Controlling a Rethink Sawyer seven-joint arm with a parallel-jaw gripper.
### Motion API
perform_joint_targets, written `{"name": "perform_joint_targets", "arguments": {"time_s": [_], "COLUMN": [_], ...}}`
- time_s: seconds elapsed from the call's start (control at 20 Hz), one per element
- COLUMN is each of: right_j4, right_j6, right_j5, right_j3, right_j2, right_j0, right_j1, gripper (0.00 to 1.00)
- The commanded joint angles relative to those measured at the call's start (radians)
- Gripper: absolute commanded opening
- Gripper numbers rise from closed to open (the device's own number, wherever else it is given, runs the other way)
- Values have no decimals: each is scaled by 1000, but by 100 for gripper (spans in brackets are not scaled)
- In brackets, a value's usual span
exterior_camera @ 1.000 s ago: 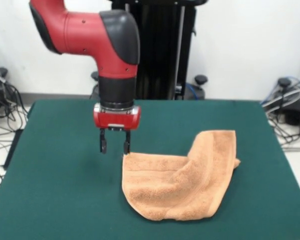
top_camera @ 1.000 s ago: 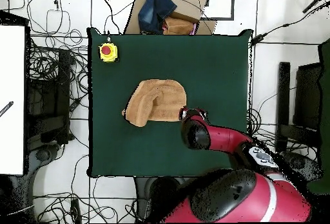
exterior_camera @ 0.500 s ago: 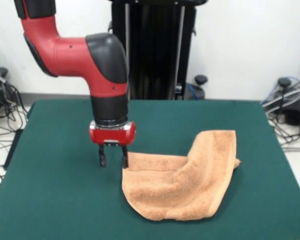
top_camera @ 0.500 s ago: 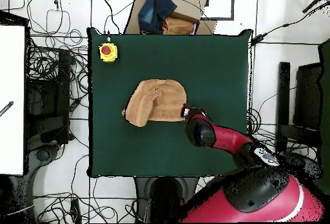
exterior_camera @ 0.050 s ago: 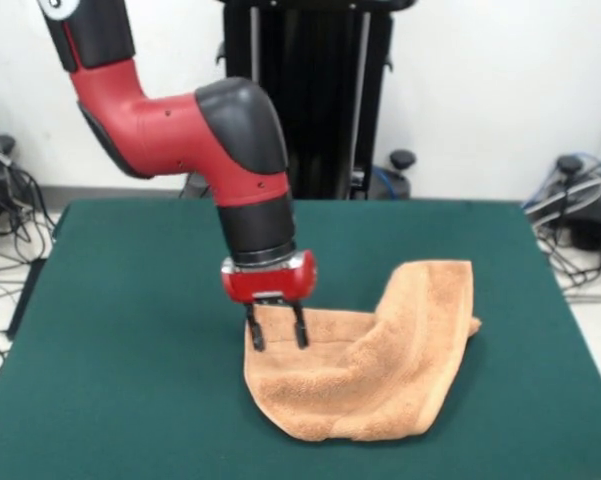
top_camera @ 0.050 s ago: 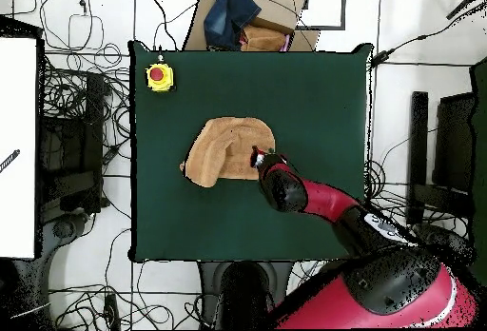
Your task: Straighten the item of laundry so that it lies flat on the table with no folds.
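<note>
Hovering my pincer (exterior_camera @ 0.050 s ago: 275, 336), released, over the towel (exterior_camera @ 0.050 s ago: 365, 370) corner; bare surface (exterior_camera @ 0.050 s ago: 130, 330) spreads wide beside it. Half a second ago it hung beside that edge.

Even, bright indoor light fills both views. Shadows are soft and faint. The front view looks slightly soft, without glare.
</note>
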Motion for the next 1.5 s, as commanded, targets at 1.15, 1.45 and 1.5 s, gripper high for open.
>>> {"name": "perform_joint_targets", "arguments": {"time_s": [1.15,1.45,1.5], "right_j4": [-176,-238,-243], "right_j6": [-277,-289,-291], "right_j5": [449,450,451], "right_j3": [-165,-219,-225], "right_j2": [252,275,275], "right_j0": [-400,-425,-427], "right_j1": [344,395,398], "gripper": [100,100,100]}}
